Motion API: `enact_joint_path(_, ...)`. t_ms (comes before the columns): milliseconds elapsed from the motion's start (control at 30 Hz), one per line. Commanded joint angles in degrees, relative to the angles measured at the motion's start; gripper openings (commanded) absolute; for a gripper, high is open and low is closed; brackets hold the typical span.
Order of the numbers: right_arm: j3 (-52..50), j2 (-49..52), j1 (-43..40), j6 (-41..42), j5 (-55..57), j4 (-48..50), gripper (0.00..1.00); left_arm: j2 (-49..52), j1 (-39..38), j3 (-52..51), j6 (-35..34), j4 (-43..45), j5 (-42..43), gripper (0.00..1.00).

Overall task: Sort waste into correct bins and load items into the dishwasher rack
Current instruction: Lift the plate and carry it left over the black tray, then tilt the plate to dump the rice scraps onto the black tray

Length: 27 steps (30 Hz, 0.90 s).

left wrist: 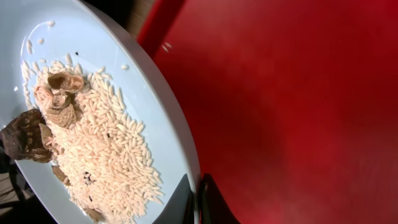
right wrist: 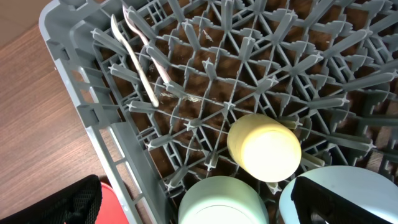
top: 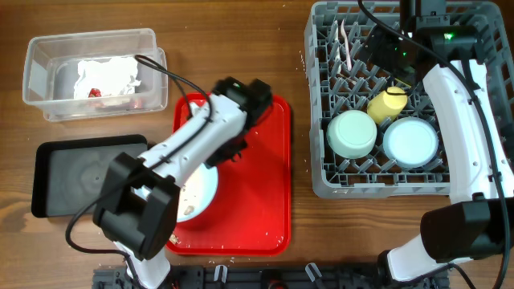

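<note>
My left gripper (left wrist: pixel 196 200) is shut on the rim of the light blue plate (left wrist: pixel 106 56), which is tilted over the red tray (top: pixel 257 193). Beige rice (left wrist: pixel 112 149) and brown scraps (left wrist: pixel 59 99) lie on the plate. The plate also shows in the overhead view (top: pixel 205 189). The grey dishwasher rack (top: pixel 317 96) holds the mint bowl (top: pixel 352 133), the light blue bowl (top: pixel 410 142), the yellow cup (top: pixel 387 104) and the white fork and spoon (right wrist: pixel 140 56). My right gripper (right wrist: pixel 199 205) is open and empty above the rack. The crumpled white wrapper (top: pixel 108 80) lies in the clear tub (top: pixel 40 72).
The black tray (top: pixel 64 172) lies on the table left of the red tray, below the clear tub. The rack stands right of the red tray. Bare wooden table (top: pixel 233 40) shows between the tub and the rack.
</note>
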Motion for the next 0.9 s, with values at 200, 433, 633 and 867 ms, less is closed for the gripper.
enact_joint_path(200,-0.1,-1.9,0.0,0.0,1.0,0.2,1.0,0.6,13.2,4.0,10.3,0.5,-4.3,0.04)
enact_joint_path(433,-0.1,-1.9,0.0,0.0,1.0,0.2,0.99,-0.5,19.6,10.0,11.6,0.7,-4.2,0.04)
enact_joint_path(633,-0.1,-1.9,0.0,0.0,1.0,0.2,1.0,-2.1,24.6,11.1,14.0,4.4,-4.1,0.04)
enact_joint_path(867,-0.1,-1.9,0.0,0.0,1.0,0.2,1.0,-2.1,30.4,11.1,14.4,8.3,-3.2,0.04)
